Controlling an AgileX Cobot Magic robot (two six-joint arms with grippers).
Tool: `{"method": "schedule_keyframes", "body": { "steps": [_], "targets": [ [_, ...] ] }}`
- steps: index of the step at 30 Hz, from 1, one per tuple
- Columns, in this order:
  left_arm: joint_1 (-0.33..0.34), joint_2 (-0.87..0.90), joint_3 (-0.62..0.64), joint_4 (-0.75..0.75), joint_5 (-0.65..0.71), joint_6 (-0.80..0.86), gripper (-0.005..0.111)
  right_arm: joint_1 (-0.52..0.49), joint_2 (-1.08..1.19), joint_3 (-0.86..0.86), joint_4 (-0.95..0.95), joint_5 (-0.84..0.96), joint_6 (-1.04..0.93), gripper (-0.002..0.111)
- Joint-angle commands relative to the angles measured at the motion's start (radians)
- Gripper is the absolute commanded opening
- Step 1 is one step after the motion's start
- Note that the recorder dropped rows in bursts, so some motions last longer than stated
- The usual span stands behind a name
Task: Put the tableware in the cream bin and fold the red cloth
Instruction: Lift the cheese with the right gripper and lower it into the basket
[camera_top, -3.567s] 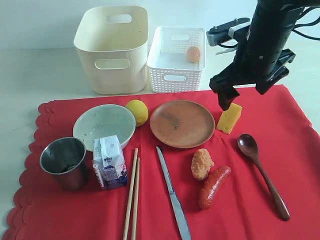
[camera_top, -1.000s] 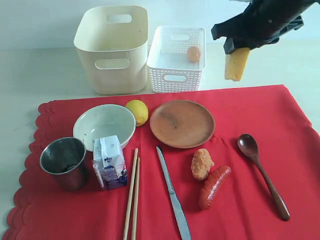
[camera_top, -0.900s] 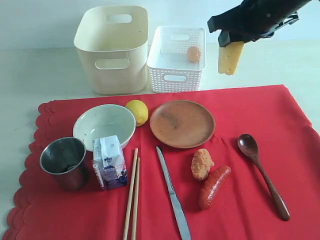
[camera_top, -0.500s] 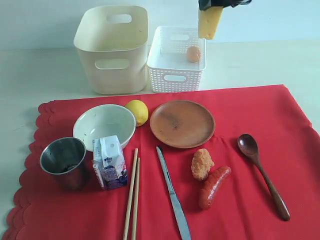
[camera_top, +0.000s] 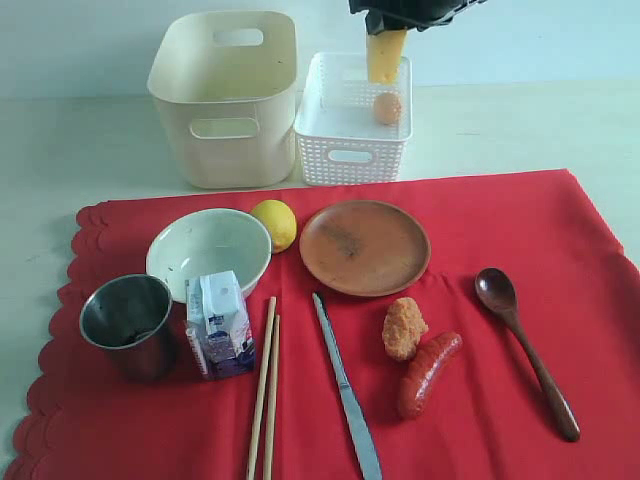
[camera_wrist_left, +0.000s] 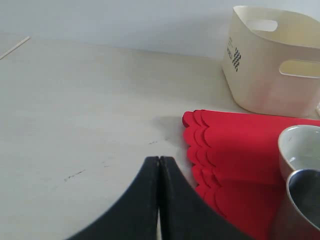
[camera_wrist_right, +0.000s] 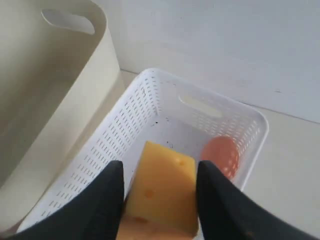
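We log the red cloth (camera_top: 480, 220), scalloped left edge, flat on the pale surface (camera_top: 90, 160); white wall (camera_top: 560, 40) behind. On it: one white bowl (camera_top: 208, 250), one steel cup (camera_top: 128, 322), one brown plate (camera_top: 364, 246), two chopsticks (camera_top: 264, 385), one knife (camera_top: 346, 390), one wooden spoon (camera_top: 525, 350). The cream bin (camera_top: 225, 100) stands far left. The right fingers (camera_wrist_right: 100, 205) grip cheese (camera_top: 385, 55) above the white basket (camera_top: 350, 155); left fingers (camera_wrist_left: 145, 200) closed.

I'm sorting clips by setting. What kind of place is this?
Likely a staged tabletop test bench, not a real kitchen: a bare table against a plain wall, a red cloth laid with a brown plate and loose sausage, plus a cream bin and white perforated basket.
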Motion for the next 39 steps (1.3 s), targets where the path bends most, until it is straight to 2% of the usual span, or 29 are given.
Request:
{"method": "schedule_keyframes", "body": {
  "steps": [1,6,11,34,39],
  "targets": [
    [0.001,-0.005,0.002,0.003,-0.010,0.002,0.000,0.037,0.070,-0.064,-0.001,-0.011,-0.052,0.000],
    [0.001,-0.005,0.002,0.003,-0.010,0.002,0.000,0.078,0.142,-0.119,-0.056,-0.012,-0.071,0.000],
    [0.001,-0.005,0.002,0.003,-0.010,0.002,0.000,0.078,0.187,-0.151,-0.056,-0.002,-0.044,0.000],
    [0.001,-0.005,0.002,0.003,-0.010,0.002,0.000,0.078,0.245,-0.151,-0.071,0.092,-0.034,0.000],
    [0.001,-0.005,0.002,0.003,-0.010,0.002,0.000,0.078,0.251,-0.151,-0.085,0.088,-0.023,0.009]
  ]
}}
